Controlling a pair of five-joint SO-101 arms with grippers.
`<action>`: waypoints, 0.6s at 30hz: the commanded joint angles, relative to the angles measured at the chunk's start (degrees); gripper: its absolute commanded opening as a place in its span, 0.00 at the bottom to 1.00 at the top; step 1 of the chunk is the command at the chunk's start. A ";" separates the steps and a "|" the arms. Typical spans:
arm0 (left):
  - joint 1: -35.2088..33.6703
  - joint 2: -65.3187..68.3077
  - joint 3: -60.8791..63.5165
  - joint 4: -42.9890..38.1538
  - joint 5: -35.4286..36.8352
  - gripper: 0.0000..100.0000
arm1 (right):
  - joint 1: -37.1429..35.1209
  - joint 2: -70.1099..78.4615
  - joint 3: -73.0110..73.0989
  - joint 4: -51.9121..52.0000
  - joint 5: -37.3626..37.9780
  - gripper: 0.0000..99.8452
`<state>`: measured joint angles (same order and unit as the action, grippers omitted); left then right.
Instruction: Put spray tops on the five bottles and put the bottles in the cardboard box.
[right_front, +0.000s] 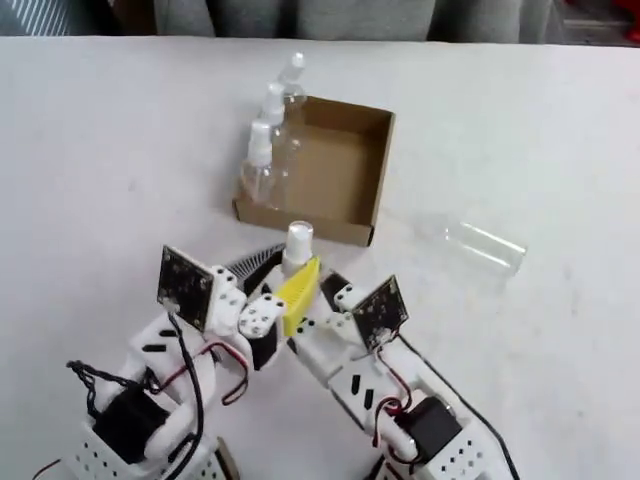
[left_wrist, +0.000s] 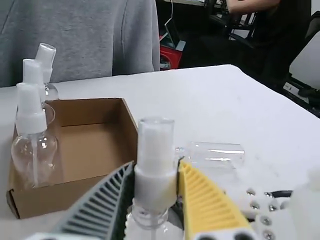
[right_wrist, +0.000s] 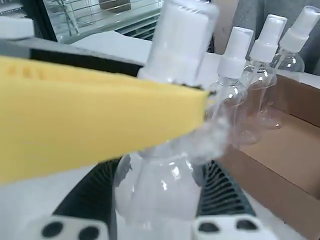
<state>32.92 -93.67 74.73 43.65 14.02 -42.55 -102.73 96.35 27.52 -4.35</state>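
A clear bottle with a white spray top stands upright just in front of the cardboard box. Both grippers meet on it. My left gripper is shut on the bottle, its grey and yellow ribbed fingers on either side of the spray top. My right gripper is shut on the bottle's body, its dark ribbed fingers on either side. Three capped bottles stand inside the box along its left wall. One uncapped clear bottle lies on the table right of the box.
Most of the box floor right of the standing bottles is bare. The lying bottle rests a short way from the box's front right corner. White table stretches on all sides. A person in grey sits behind the far edge.
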 joint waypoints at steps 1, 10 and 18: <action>1.27 -4.53 1.32 -0.26 0.00 0.05 | 1.63 -0.48 0.53 -0.40 -0.62 0.02; -1.45 -11.30 5.01 0.18 0.53 0.35 | 1.63 -0.48 0.53 -0.40 -0.62 0.02; -3.74 -11.30 0.70 0.26 0.53 0.35 | 1.63 -0.48 0.53 -0.40 -0.35 0.02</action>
<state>31.69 -104.13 79.56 44.00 14.02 -41.58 -102.73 96.35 27.52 -4.44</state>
